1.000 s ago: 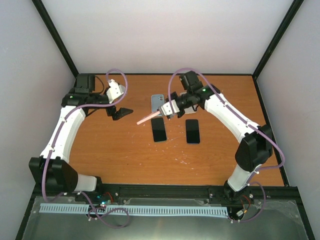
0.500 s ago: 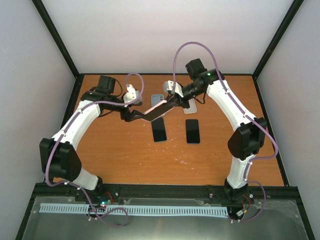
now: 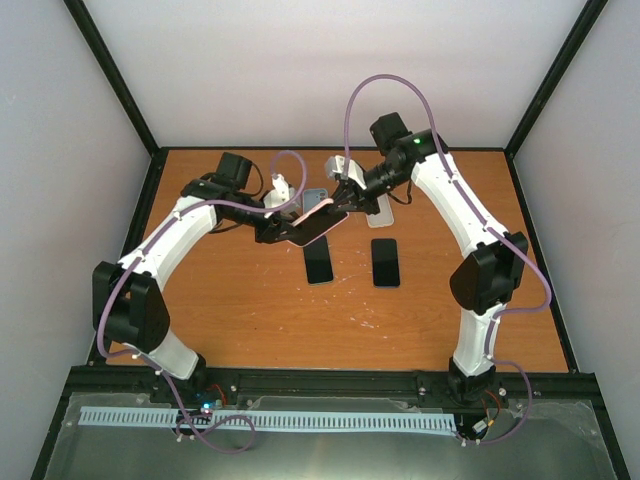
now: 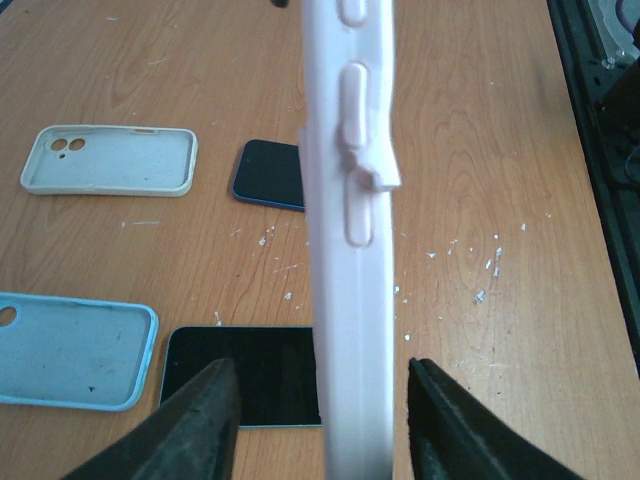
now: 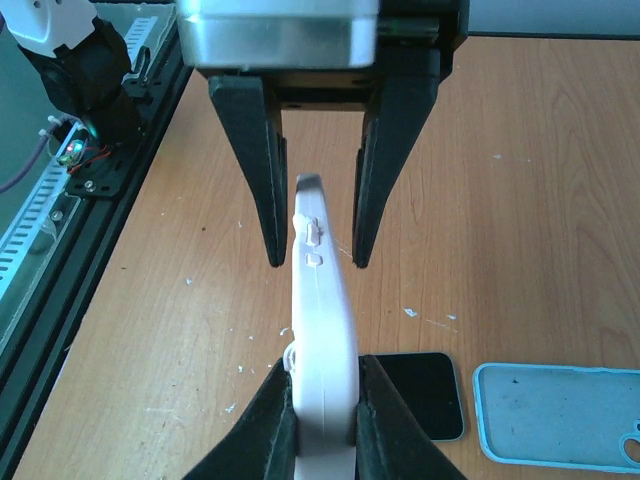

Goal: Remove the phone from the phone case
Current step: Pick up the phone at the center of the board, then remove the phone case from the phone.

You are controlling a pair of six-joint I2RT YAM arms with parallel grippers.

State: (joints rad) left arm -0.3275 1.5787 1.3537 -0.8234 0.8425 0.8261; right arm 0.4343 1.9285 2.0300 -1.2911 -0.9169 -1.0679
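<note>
Now my right gripper (image 5: 322,415) pinches the pale pink cased phone (image 5: 322,320), edge-on between the spread jaws of my left gripper (image 4: 330,415).

— What do we see on our brown wooden table (image 3: 230,310)?

— We see two phones lying flat with dark screens. The black phone (image 4: 245,375) lies just beside a light blue case (image 4: 70,350).

— And the other one?

— The phone with the blue edge (image 4: 270,173) lies just beside a cream case (image 4: 110,160). Both cases lie flat with the hollow side up.

— We also see little white crumbs (image 4: 470,270) scattered on the wood near the phones.
</note>
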